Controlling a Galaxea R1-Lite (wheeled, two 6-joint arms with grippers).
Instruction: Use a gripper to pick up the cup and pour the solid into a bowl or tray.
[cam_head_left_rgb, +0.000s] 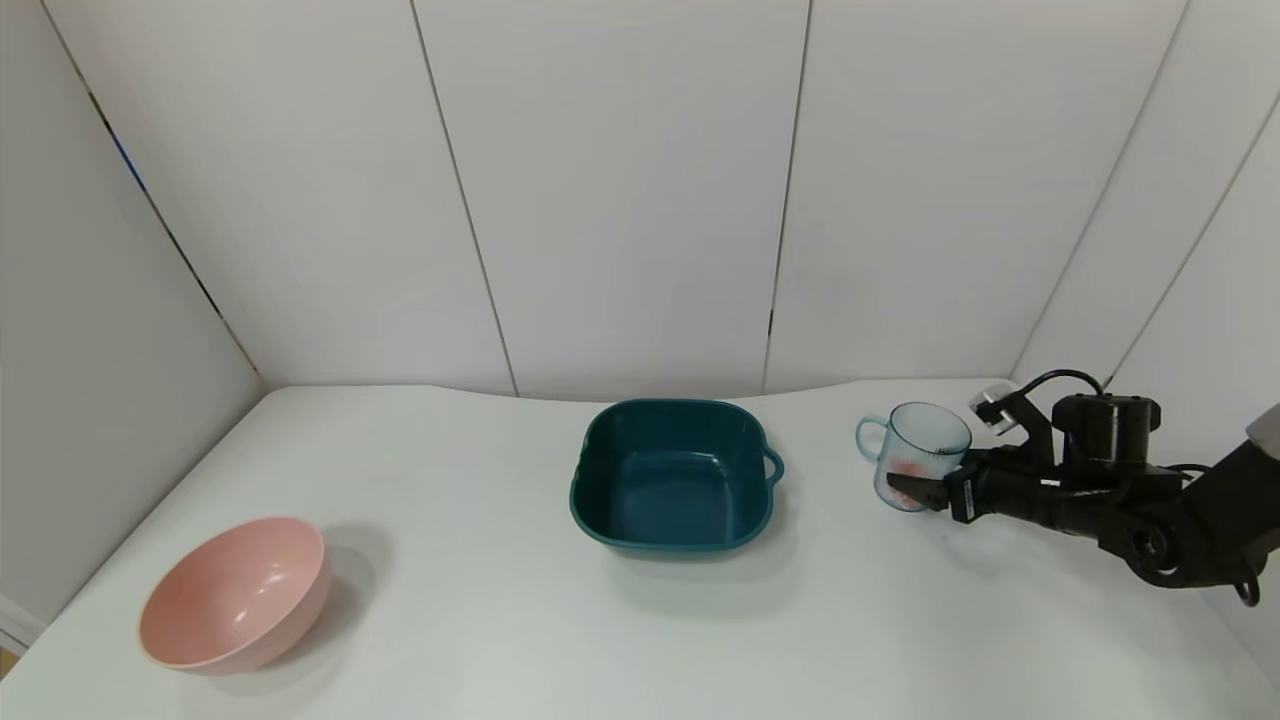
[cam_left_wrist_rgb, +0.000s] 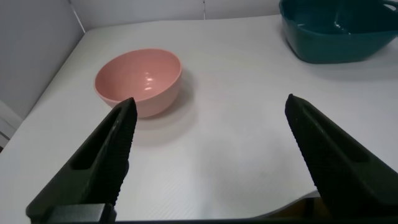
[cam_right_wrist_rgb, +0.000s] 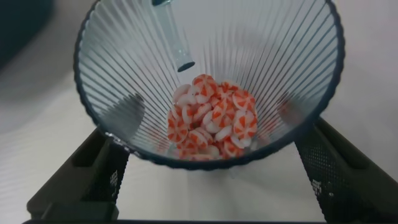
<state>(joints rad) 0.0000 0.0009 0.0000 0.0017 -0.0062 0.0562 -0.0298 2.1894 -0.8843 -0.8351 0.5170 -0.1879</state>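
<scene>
Grasp step: right end effector (cam_head_left_rgb: 915, 492) is open around the ribbed blue cup (cam_head_left_rgb: 917, 455), upright w/ orange-white solid (cam_right_wrist_rgb: 211, 121) inside, right of teal tray (cam_head_left_rgb: 600, 520) on the bench (cam_head_left_rgb: 480, 620). Next: carry left, tip over tray. Cup base contact w/ bench unclear. Left end effector (cam_left_wrist_rgb: 208, 155) wide open, idle, near pink bowl (cam_left_wrist_rgb: 138, 81).

Right arm: is being extended in from the right edge, low over the surface, wrist roughly level.
Right pincer (cam_head_left_rgb: 915, 492): is being held wide open around the cup (cam_head_left_rgb: 915, 455), one finger on each side of its lower wall.
Left pincer (cam_left_wrist_rgb: 208, 155): is being held wide open, gripping nothing.
</scene>
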